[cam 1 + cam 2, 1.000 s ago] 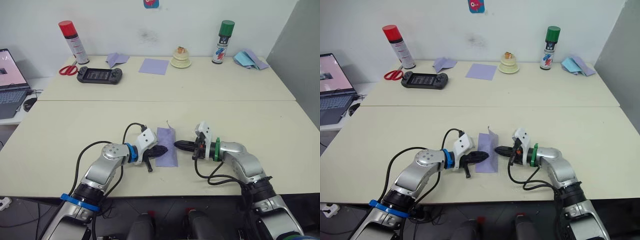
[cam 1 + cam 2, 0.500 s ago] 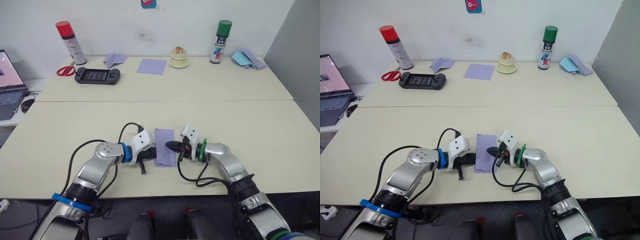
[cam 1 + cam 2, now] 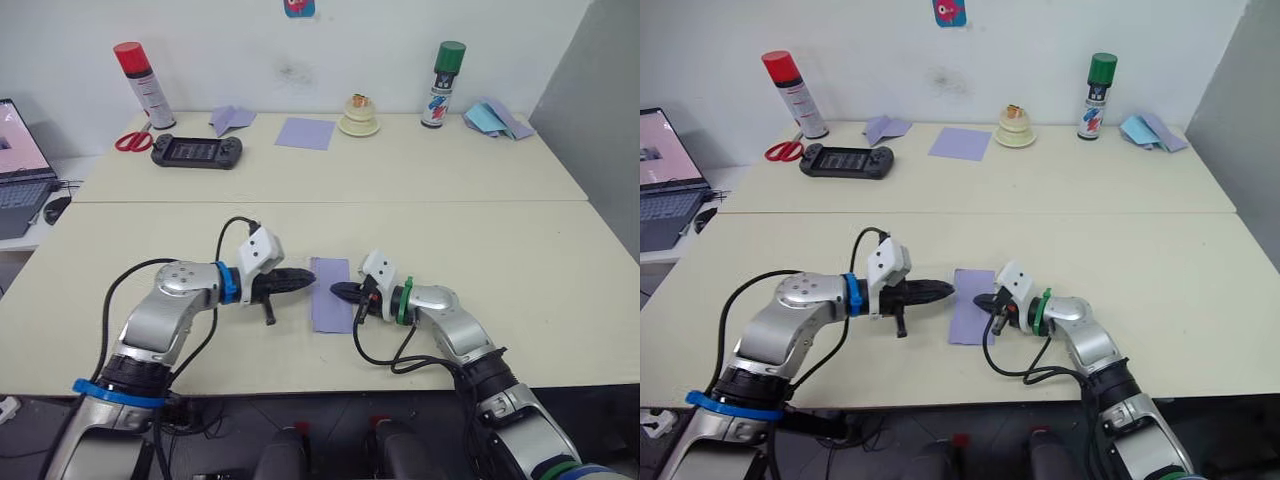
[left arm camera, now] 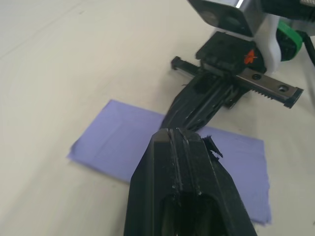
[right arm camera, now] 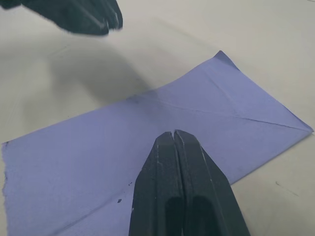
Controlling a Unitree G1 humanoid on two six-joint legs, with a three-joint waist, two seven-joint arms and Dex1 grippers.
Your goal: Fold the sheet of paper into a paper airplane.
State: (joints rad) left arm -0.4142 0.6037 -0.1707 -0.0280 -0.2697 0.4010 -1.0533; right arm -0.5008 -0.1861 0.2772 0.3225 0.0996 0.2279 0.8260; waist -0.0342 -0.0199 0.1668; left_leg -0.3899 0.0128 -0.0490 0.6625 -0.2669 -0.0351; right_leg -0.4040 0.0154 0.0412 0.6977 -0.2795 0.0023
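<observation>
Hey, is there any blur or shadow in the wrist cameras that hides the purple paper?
Right wrist view: the left gripper is blurred and shadows the table, not the sheet of paper. Left wrist view: its own fingertips look soft up close; paper stays clear.

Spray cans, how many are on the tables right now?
2. The red-capped spray can stands at the far left by the scissors; the green-capped spray can stands at the far right near the light-blue paper pieces.
</observation>
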